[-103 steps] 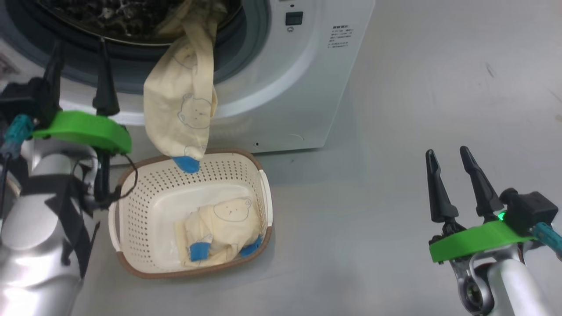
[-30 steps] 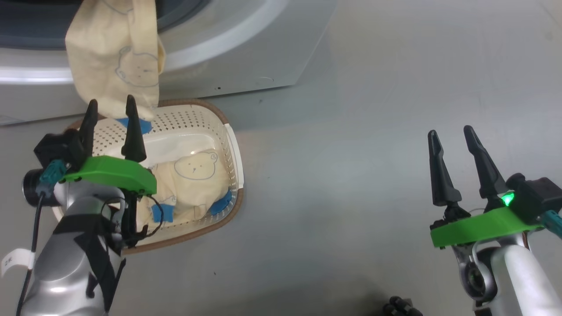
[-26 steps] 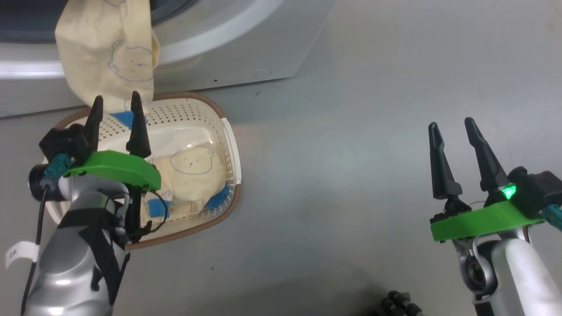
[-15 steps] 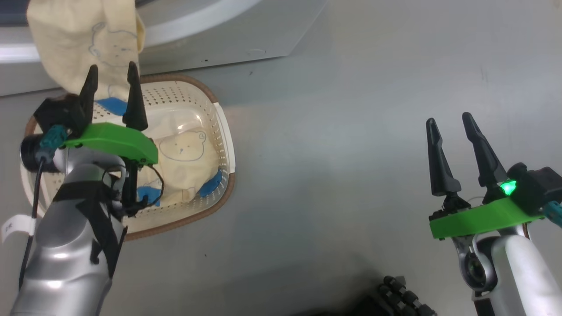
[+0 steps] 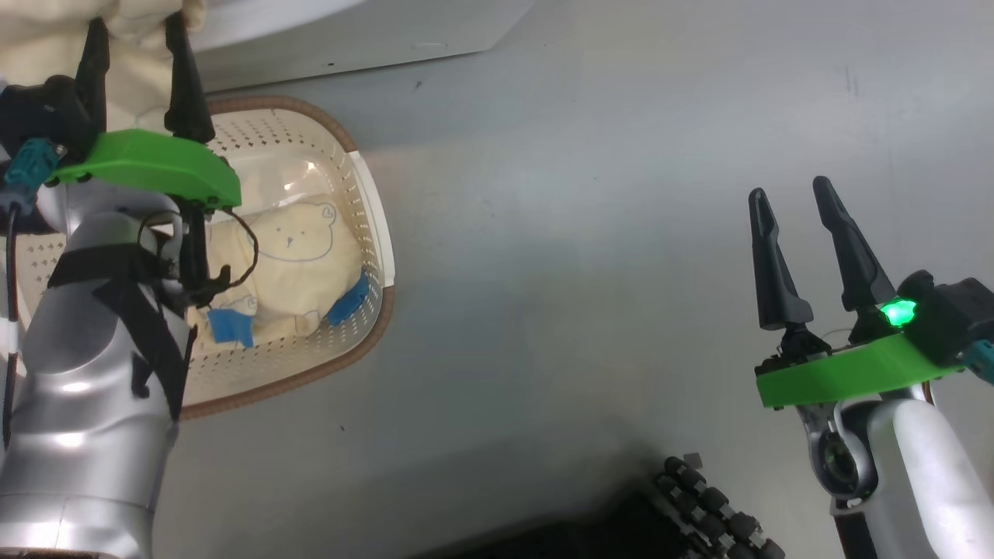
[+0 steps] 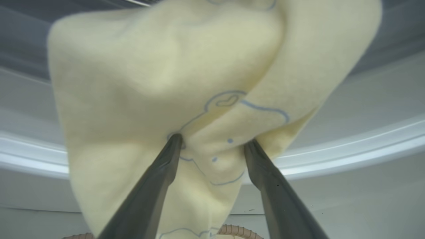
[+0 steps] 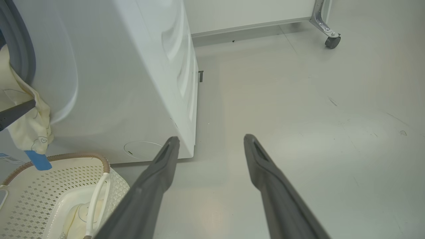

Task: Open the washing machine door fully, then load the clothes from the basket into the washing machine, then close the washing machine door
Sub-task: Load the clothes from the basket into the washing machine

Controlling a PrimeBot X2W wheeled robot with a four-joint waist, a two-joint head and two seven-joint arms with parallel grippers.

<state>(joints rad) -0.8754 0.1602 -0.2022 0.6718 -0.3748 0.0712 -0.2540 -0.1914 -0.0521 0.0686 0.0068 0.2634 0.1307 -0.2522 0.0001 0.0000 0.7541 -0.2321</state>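
Note:
A cream-yellow garment (image 6: 159, 73) hangs from the washing machine (image 7: 132, 66) mouth over its grey gasket (image 7: 18, 49). My left gripper (image 6: 213, 139) is open, both fingertips pressed into that hanging cloth, seen at the top left of the head view (image 5: 133, 35). Just below stands the basket (image 5: 311, 132), and in it lies a second garment (image 5: 291, 256) with a bear drawing and blue trims. My right gripper (image 5: 790, 190) is open over bare floor, well to the right of the basket. The washing machine door is out of view.
The hanging garment's blue trim (image 7: 36, 159) dangles just over the basket's far rim (image 7: 59, 157). A black ribbed part (image 5: 699, 505) sits at the bottom of the head view. A caster wheel (image 7: 332, 41) on a metal leg stands by the far wall.
The head camera has shifted, sliding the scene up and left. My left gripper came down into the hanging garment. The right gripper stays open but has moved lower.

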